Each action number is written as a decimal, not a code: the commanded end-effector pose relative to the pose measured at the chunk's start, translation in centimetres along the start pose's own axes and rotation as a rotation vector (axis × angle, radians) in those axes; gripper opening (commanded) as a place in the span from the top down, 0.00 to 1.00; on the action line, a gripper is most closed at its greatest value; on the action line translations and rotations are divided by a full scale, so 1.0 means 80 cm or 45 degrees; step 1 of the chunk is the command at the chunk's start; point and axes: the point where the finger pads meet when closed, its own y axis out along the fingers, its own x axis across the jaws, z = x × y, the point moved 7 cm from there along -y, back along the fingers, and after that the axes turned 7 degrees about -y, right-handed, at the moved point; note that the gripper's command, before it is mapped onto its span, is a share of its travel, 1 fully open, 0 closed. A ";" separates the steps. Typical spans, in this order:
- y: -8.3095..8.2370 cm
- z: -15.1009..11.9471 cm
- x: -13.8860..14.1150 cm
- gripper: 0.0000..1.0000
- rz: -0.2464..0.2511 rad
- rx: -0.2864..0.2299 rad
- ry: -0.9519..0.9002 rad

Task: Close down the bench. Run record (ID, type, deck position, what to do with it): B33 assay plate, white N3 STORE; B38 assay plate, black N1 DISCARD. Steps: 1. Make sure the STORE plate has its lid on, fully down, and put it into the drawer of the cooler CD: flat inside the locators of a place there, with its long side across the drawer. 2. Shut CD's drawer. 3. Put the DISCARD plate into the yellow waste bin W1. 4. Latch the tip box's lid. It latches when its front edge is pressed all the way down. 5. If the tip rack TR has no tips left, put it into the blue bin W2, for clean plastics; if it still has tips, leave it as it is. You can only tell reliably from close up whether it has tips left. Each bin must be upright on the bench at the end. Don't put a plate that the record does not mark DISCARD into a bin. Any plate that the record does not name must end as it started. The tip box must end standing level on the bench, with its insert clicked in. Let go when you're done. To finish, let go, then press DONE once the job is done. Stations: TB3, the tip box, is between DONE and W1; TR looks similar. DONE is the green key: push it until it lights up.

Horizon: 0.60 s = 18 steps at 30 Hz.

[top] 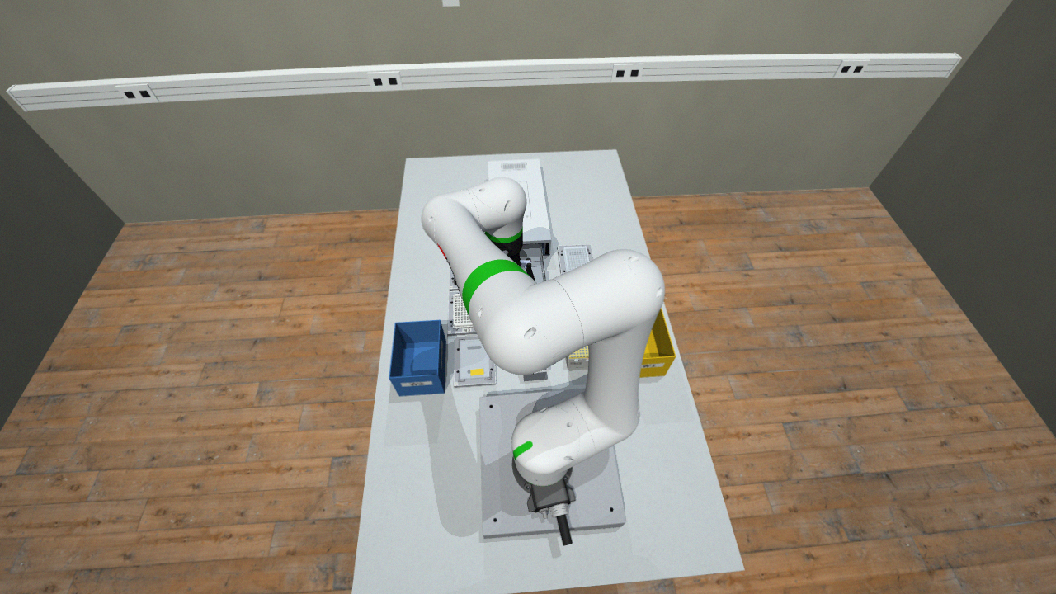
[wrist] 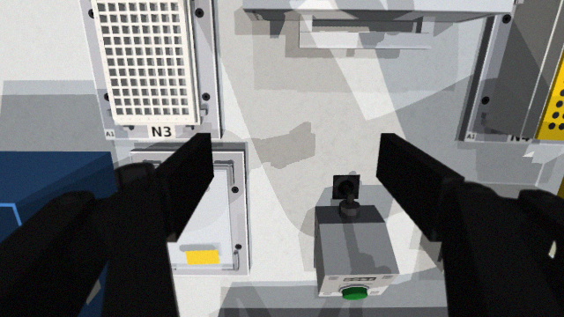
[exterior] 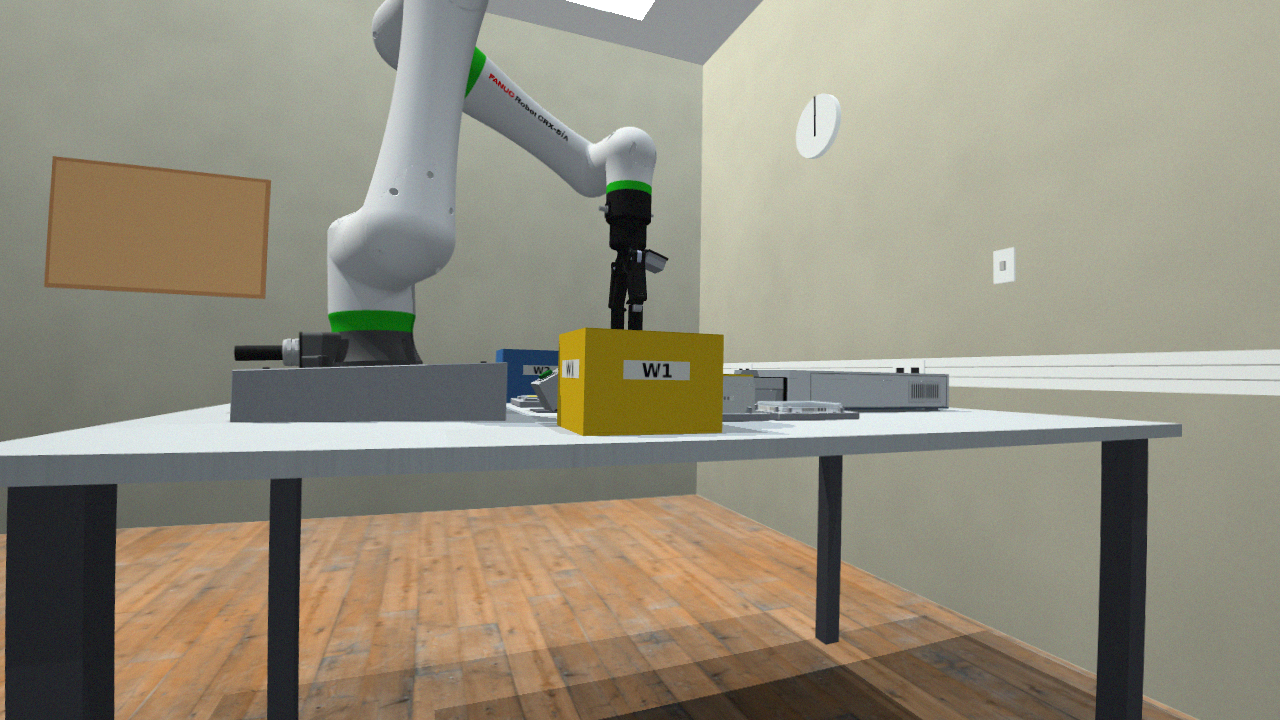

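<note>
Nearest the wrist camera, the gripper (wrist: 293, 176) hangs over the bench with its two black fingers partly apart and nothing between them. Just below sits the grey box carrying the green DONE key (wrist: 354, 292), a small black knob (wrist: 346, 192) at its far end. Left of it lies a flat pale lid (wrist: 211, 211) with a yellow tag in its own nest, and beside that the blue bin W2 (wrist: 40, 176).

Farther out, the white assay plate (wrist: 147, 59) rests uncovered in nest N3 (wrist: 161, 131), its grid of square wells open to view. It looks like rigid moulded plastic, light and smooth, so probably slippery; I would take it, and the lid before it, across the short sides low on the skirt, squarely, to keep it level.

Beyond, the cooler's drawer front (wrist: 361, 37) shows at the top edge. Far right, a yellow perforated insert (wrist: 552, 106) peeks in. The yellow bin W1 (exterior: 640, 380) stands upright.
</note>
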 end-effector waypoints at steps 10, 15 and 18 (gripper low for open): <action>-0.003 -0.038 -0.045 0.30 -0.001 0.003 0.000; -0.004 -0.055 -0.064 0.30 -0.001 0.003 0.000; -0.004 -0.065 -0.075 0.30 -0.001 0.003 0.000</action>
